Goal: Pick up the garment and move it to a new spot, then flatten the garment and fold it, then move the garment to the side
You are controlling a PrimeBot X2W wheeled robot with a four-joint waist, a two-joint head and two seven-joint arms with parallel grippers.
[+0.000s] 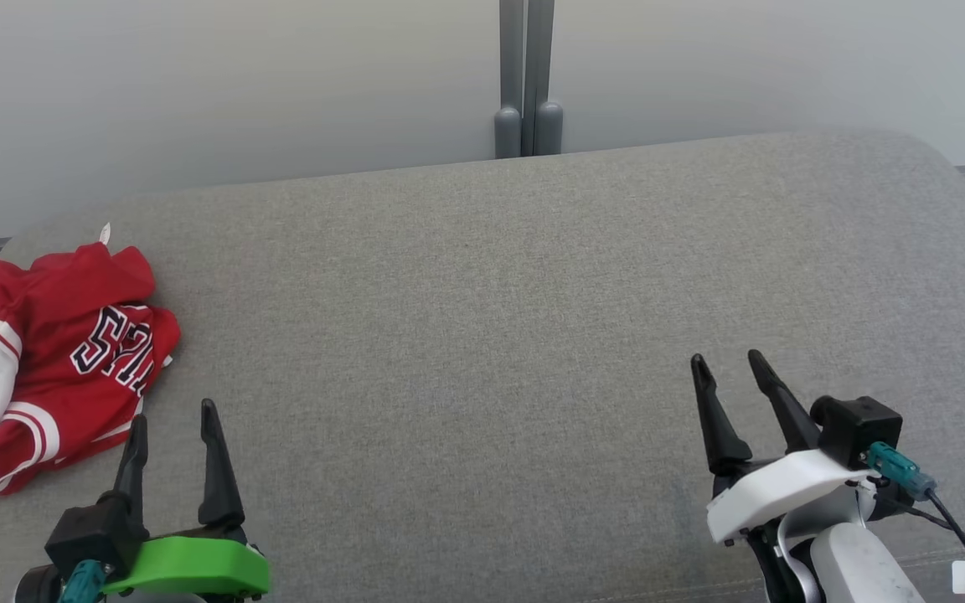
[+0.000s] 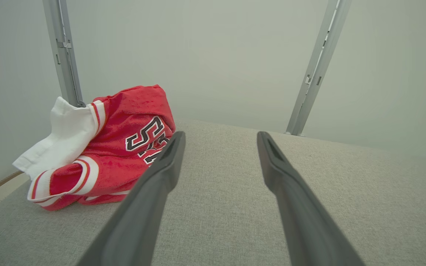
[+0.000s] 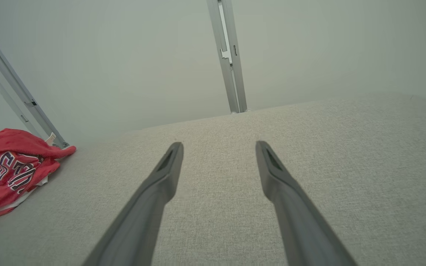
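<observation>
A crumpled red jersey (image 1: 55,352) with white trim and dark lettering lies bunched at the far left edge of the grey fabric surface (image 1: 491,335). My left gripper (image 1: 172,410) stands open just to its lower right, close to the cloth but apart from it. From the left wrist, the jersey (image 2: 113,147) sits left of my open left gripper (image 2: 220,138), its near edge partly behind the left finger. At the lower right, my right gripper (image 1: 725,360) is open and holds nothing. The right wrist view has the jersey (image 3: 9,166) far left of that gripper (image 3: 218,146).
The grey padded surface stretches wide between and beyond both grippers. A pale wall runs behind it, with a grey vertical post (image 1: 528,84) at the middle back. The surface's rounded far edge and left edge lie close to the jersey.
</observation>
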